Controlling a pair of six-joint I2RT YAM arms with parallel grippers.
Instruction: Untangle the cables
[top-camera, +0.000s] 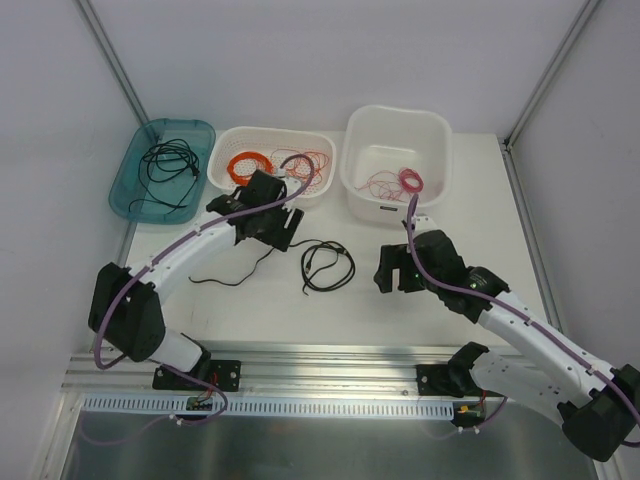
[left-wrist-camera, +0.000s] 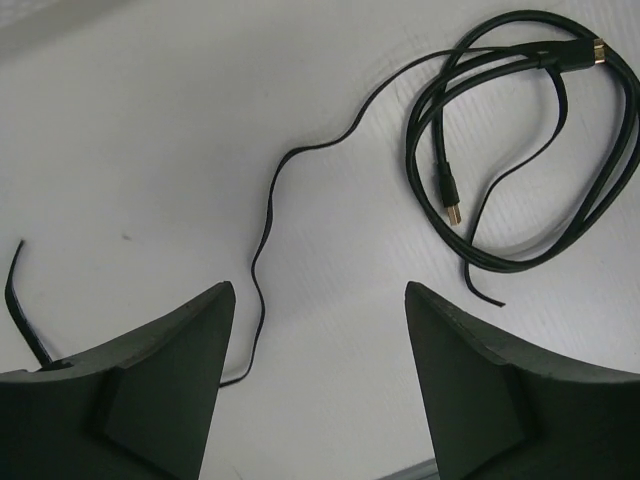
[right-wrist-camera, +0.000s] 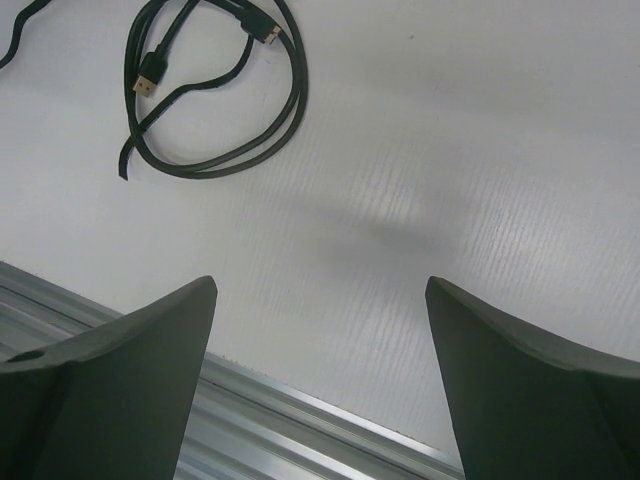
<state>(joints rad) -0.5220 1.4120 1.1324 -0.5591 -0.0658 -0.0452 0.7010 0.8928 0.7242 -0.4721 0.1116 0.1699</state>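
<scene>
Most cables (top-camera: 236, 163) lie sorted in bins (top-camera: 122, 200); a black loop (left-wrist-camera: 447, 188) and thin wire (left-wrist-camera: 266, 215) remain, my left gripper (left-wrist-camera: 320, 300) and right gripper (right-wrist-camera: 320, 290) both wide, empty.

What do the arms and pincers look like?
Both arms have white shells with black joints: left arm, right arm. A purple cable runs along each. The left pincer and right pincer are matte black with broad wedge-shaped fingers.
</scene>
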